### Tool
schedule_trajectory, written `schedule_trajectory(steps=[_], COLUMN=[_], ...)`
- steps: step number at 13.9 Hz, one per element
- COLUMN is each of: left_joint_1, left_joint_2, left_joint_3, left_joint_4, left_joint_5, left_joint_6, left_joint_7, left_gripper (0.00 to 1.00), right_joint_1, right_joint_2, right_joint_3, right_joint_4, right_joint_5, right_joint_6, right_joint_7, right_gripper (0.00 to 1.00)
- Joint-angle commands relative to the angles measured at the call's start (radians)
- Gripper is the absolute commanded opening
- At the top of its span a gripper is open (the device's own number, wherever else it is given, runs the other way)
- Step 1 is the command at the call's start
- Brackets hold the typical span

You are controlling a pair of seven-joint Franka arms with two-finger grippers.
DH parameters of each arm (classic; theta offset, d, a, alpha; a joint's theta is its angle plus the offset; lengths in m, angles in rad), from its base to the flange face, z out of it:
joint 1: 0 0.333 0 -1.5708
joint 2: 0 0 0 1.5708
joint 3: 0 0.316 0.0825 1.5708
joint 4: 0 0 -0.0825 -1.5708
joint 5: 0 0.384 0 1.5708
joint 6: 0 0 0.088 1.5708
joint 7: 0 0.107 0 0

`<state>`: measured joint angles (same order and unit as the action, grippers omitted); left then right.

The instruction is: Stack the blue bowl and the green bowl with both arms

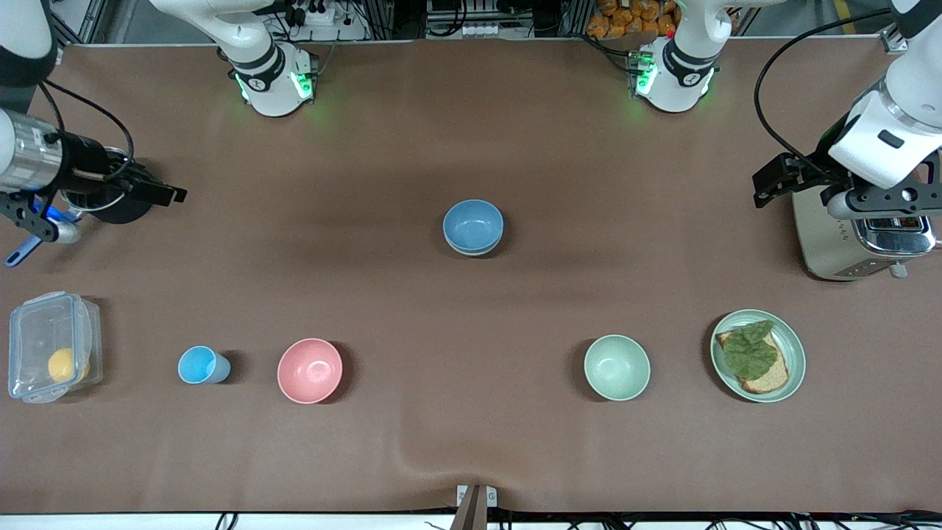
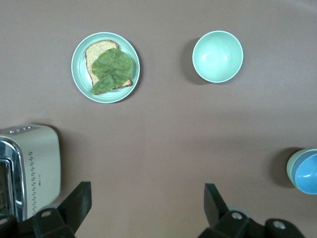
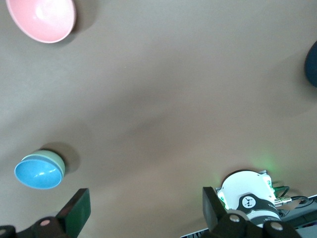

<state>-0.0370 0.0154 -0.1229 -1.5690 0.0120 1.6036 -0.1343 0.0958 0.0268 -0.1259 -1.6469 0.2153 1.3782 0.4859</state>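
The blue bowl (image 1: 473, 223) sits nested in the green bowl (image 1: 472, 252) at the middle of the table; only the green bowl's lower rim shows under it. The pair also shows in the left wrist view, blue (image 2: 308, 174) in green (image 2: 292, 166), and in the right wrist view, blue (image 3: 38, 174) in green (image 3: 53, 157). My left gripper (image 1: 765, 188) (image 2: 148, 203) is open and empty, up over the toaster's edge. My right gripper (image 1: 165, 193) (image 3: 146, 208) is open and empty at the right arm's end of the table.
A paler mint bowl (image 1: 617, 366) (image 2: 218, 56), a green plate (image 1: 796, 346) with toast and lettuce, a pink bowl (image 1: 310, 370) (image 3: 42, 17), a light-blue cup (image 1: 200, 365) and a clear lidded box (image 1: 48, 346) line the table's nearer part. A toaster (image 1: 861, 246) (image 2: 29, 168) stands under the left arm.
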Motion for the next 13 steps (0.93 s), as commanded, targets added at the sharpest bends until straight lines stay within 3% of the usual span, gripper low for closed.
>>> schedule_trajectory(steps=[1,7,13], left_joint_1=[0.015,0.019,0.049], left_joint_2=[-0.015,-0.012,-0.02], left_joint_3=[0.012,0.012,0.037], left_joint_4=[0.018,0.02,0.018], left_joint_5=[-0.02,-0.03,-0.029], left_joint_6=[-0.016,-0.068,-0.07], left_joint_7=[0.102,0.11,0.117], left_gripper=[1.0,1.0,1.0], right_joint_1=[-0.002,-0.068,-0.117], right_joint_2=[-0.073,-0.107,-0.099], right_joint_3=[0.023,0.126,0.055], right_joint_4=[0.013,0.133,0.148], right_joint_5=[-0.028,-0.142,-0.139], right_joint_6=[-0.021,-0.074,-0.033], right_joint_7=[-0.016,-0.021,-0.199], right_gripper=[1.0,1.0,1.0])
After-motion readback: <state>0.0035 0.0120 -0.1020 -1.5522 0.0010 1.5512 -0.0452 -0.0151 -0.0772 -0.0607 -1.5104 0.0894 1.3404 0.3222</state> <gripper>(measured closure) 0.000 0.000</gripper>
